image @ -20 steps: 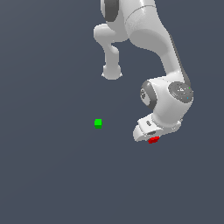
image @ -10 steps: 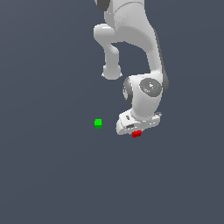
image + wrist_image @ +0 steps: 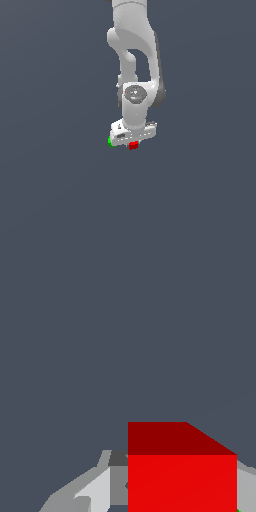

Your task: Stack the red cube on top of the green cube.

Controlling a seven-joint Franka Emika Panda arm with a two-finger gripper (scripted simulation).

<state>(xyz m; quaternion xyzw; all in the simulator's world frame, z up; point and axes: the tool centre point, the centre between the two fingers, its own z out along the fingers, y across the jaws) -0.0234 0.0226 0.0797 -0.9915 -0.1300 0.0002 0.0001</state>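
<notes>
Red cube (image 3: 133,145) clamped in claw (image 3: 132,141), just beside green cube (image 3: 111,142).

Surface finish, rendered scene

Arm (image 3: 134,60): smooth, glossy white shell, grey joints. Red cube (image 3: 182,476) between the fingers (image 3: 95,488): plain, matt, untextured. Green cube (image 3: 110,142): same flat finish. Floor (image 3: 50,190): uniform matt slate grey.

Red cube (image 3: 133,145) just beside green cube (image 3: 110,142)

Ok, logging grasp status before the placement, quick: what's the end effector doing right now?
End effector: closed on the red cube, carried beside the green cube.
</notes>
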